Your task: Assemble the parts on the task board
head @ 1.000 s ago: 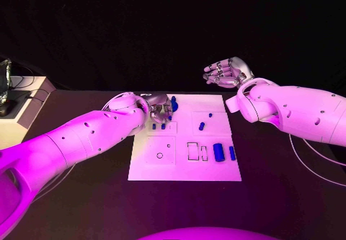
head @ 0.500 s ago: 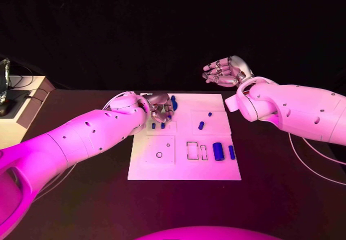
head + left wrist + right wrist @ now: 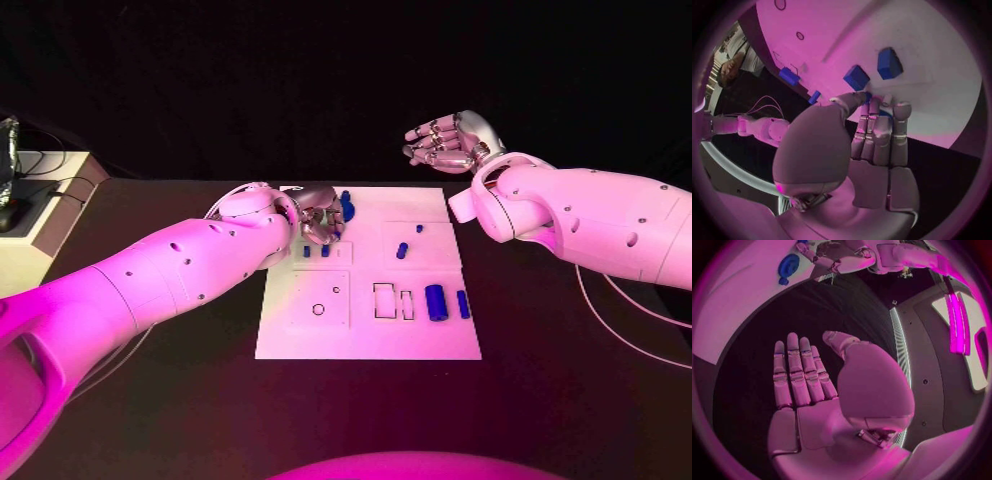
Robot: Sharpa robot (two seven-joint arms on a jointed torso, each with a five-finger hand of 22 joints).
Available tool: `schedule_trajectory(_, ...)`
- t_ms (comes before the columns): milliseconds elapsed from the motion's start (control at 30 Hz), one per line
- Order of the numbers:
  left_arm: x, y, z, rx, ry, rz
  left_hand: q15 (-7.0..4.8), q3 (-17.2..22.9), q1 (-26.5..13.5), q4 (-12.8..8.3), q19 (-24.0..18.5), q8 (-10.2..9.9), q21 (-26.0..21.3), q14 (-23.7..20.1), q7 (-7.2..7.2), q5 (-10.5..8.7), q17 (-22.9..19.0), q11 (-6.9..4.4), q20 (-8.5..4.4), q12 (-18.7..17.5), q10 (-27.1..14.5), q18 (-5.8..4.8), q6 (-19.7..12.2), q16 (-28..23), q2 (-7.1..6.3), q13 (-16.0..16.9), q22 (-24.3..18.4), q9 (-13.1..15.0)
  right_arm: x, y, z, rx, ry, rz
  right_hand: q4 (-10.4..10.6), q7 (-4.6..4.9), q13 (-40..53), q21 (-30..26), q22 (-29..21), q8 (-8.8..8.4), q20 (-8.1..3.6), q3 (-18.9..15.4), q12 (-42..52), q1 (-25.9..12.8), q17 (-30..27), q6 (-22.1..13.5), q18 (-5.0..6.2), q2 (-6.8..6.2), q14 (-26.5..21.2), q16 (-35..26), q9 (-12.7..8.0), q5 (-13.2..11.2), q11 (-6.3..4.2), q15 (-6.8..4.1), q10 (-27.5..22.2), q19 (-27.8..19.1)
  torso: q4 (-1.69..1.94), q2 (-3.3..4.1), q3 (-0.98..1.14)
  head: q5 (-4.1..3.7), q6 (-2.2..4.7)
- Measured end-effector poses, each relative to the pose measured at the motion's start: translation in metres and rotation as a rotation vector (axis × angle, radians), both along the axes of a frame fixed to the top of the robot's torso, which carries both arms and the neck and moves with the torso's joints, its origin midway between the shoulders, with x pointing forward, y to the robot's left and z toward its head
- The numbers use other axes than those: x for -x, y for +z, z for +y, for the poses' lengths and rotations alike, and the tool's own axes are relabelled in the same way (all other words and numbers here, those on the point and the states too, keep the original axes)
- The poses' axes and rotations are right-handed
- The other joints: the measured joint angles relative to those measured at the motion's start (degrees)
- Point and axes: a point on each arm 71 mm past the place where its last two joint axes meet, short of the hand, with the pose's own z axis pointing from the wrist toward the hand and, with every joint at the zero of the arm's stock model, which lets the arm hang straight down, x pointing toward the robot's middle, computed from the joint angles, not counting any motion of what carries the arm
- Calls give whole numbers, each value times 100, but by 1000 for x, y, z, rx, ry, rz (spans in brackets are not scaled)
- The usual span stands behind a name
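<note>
The white task board [image 3: 368,335] lies mid-table. My left hand [image 3: 317,216] hovers low over its far left corner, fingers closed together against the thumb, pinching a blue part [image 3: 869,96] at the fingertips. A larger blue part [image 3: 348,207] sits right beside that hand. Two small blue pegs [image 3: 316,251] stand just nearer than it and show as blocks [image 3: 857,77] in the left wrist view. More blue parts [image 3: 402,250] lie mid-board, and a thick cylinder [image 3: 436,302] rests at the near right beside the rectangular slots [image 3: 385,301]. My right hand [image 3: 450,143] is raised beyond the board's far right corner, palm [image 3: 811,405] bare, holding nothing.
A pale box [image 3: 51,200] with dark gear and cables stands at the table's left edge. A thin cable [image 3: 613,305] trails on the table under my right arm. Two round holes [image 3: 319,310] mark the board's near left.
</note>
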Motion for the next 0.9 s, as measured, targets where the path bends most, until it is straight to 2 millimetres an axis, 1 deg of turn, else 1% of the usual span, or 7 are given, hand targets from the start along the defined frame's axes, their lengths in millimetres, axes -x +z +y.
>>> schedule_trajectory(67, -1, 0, 0, -1, 2, 0, 0, 17, 0, -16, 0, 0, 0, 0, 0, -26, 2, 6, 0, -30, 7, -57, 0, 0, 0, -1, 13, 0, 0, 0, 0, 0, 1, 0, 0, 0, 0, 0, 0, 0, 0, 0, 0, 0, 0, 0, 0, 0, 0, 0, 0, 0, 0, 0, 0, 0, 0, 1, -1, -1, 0)
schedule_trajectory(300, -2, 0, 0, -4, 7, -1, 11, 40, -2, -40, 40, -76, 51, 11, 0, -31, 2, -3, 0, -120, 18, -56, 0, 22, -2, -18, 47, -4, 0, 0, 2, 0, 4, 0, 0, 0, 0, 0, -10, 0, 0, 0, 0, 0, 0, 0, 0, 0, 0, 0, 0, 0, 0, 0, 0, 0, -5, 8, 0, -14, 0)
schedule_trajectory(500, -2, 0, 0, -4, 6, -3, 0, 96, -2, -96, 92, -102, 135, 44, 23, -31, 22, 36, 10, -186, 80, -57, 23, 35, -2, -60, 115, -6, 1, 0, 2, -1, 6, 0, 0, 0, 0, 0, -9, 0, 0, 0, 0, 0, -4, 0, 0, 0, 0, 0, -1, 0, 0, 0, 0, 0, 3, 5, 3, -24, -8)
schedule_trajectory(567, -2, 0, 0, -3, 6, -4, -14, 128, 22, -128, 164, -106, 211, 117, 40, -31, 76, 28, 0, -249, 174, -57, 85, 66, 23, -104, 188, -6, 1, 0, 2, -1, 6, 0, 0, 0, 0, 0, -9, 0, 0, 0, 0, 0, -5, 0, 0, 0, 0, 0, -1, 0, 0, 0, 1, 0, 6, 2, 3, -24, -9)
schedule_trajectory(767, -1, -1, 0, 7, 5, -12, -62, 247, 6, -247, 337, -122, 430, 267, 2, -33, 157, -26, -52, -455, 510, -56, 312, 89, 100, -91, 391, 30, 1, 0, 3, -1, 8, -1, 0, 0, 1, 0, -9, 0, 0, 0, 0, 0, -4, 0, 0, 0, 0, 0, -1, 0, 0, 0, 1, 0, 7, -2, 3, -10, -10)
schedule_trajectory(833, 0, -1, 2, 14, 4, -13, -62, 253, 14, -254, 337, -123, 452, 266, 9, -34, 164, -45, -52, -482, 531, -56, 317, 88, 119, -90, 416, 49, 1, 0, 3, -1, 8, -1, 0, 0, 1, 0, -16, 0, 0, 0, 0, 0, -4, 0, 0, 0, 0, 0, 1, 0, 0, 0, 1, 0, 7, -4, 2, -8, -7)
schedule_trajectory(900, 1, -1, 4, 20, 3, -13, -82, 276, 14, -277, 355, -123, 452, 286, 10, -34, 176, -26, -70, -525, 551, -56, 317, 89, 119, -90, 431, 57, 1, 0, 3, -1, 7, -1, 0, 0, 1, 0, -17, 0, 0, 0, 0, 0, -4, 0, 0, 0, 0, 0, 5, 0, 0, 0, 1, 0, 7, -5, 0, -3, -3)
